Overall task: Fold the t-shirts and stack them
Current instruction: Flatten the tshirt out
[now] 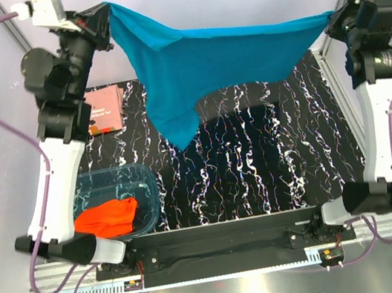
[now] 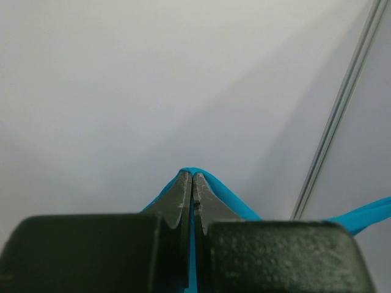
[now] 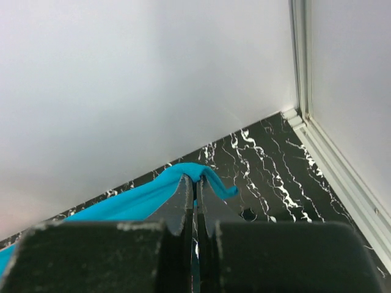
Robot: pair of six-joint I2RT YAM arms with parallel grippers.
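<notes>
The teal-blue t-shirt (image 1: 197, 63) hangs stretched in the air above the far half of the table, one corner drooping to a point. My left gripper (image 1: 105, 17) is shut on its left edge, high at the back left; in the left wrist view (image 2: 192, 177) cloth wraps over the fingertips. My right gripper (image 1: 332, 17) is shut on its right edge; the right wrist view (image 3: 194, 180) shows the cloth (image 3: 140, 198) pinched there. The orange-red t-shirt (image 1: 106, 218) lies crumpled in the tub. The salmon-pink t-shirt (image 1: 103, 108) with dark print lies folded at the back left.
The clear blue-tinted plastic tub (image 1: 142, 182) stands at the front left of the black marbled table (image 1: 259, 166). White walls and metal frame rails (image 1: 342, 99) close in the sides.
</notes>
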